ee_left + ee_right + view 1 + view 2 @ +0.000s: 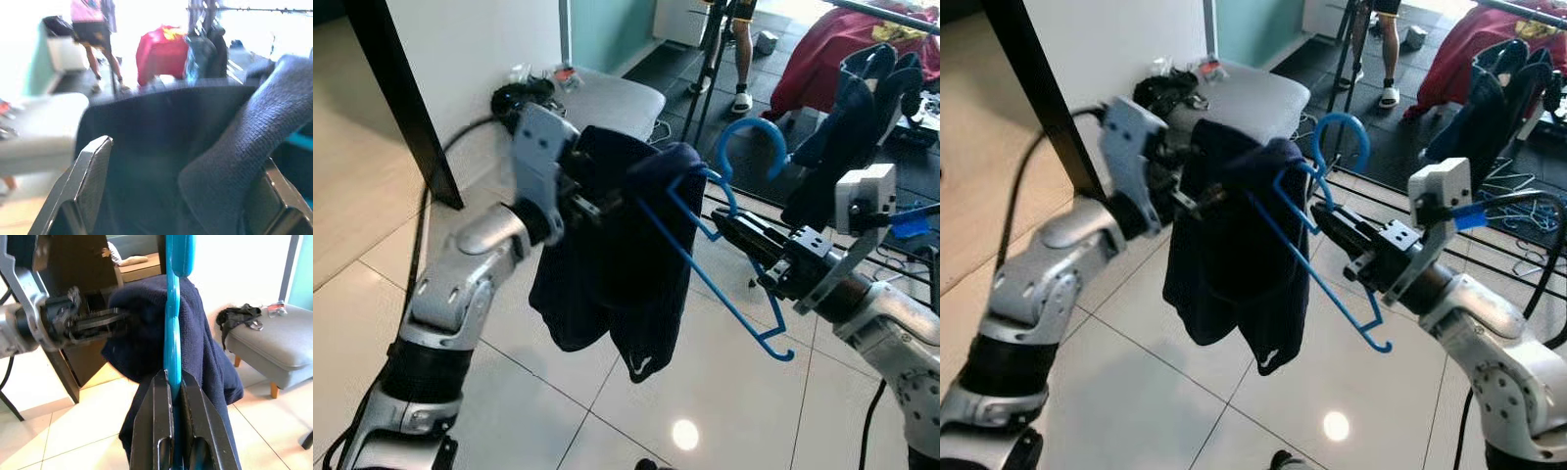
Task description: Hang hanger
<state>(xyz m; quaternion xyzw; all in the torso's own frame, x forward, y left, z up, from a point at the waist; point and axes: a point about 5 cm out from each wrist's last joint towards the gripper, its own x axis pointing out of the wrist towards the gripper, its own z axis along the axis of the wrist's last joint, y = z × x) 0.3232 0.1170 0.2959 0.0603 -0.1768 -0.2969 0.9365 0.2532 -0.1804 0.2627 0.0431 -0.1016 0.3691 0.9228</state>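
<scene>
My right gripper (729,223) is shut on the neck of a blue plastic hanger (172,338), whose hook (751,123) points up and away from me. A dark navy garment (607,264) is draped over the hanger's left shoulder and hangs down above the tiled floor. On the left, my left gripper (592,201) reaches into the top of the garment. In the left wrist view its fingers (90,186) stand wide apart with a thick fold of the cloth between them. The hanger's far shoulder is hidden under the cloth.
A grey padded stool (617,98) with black items on it stands by the white wall behind the garment. A dark post (401,108) leans at the left. At the back right, dark clothes (862,108) and a red cloth (832,49) hang. A person's legs (741,59) stand beyond.
</scene>
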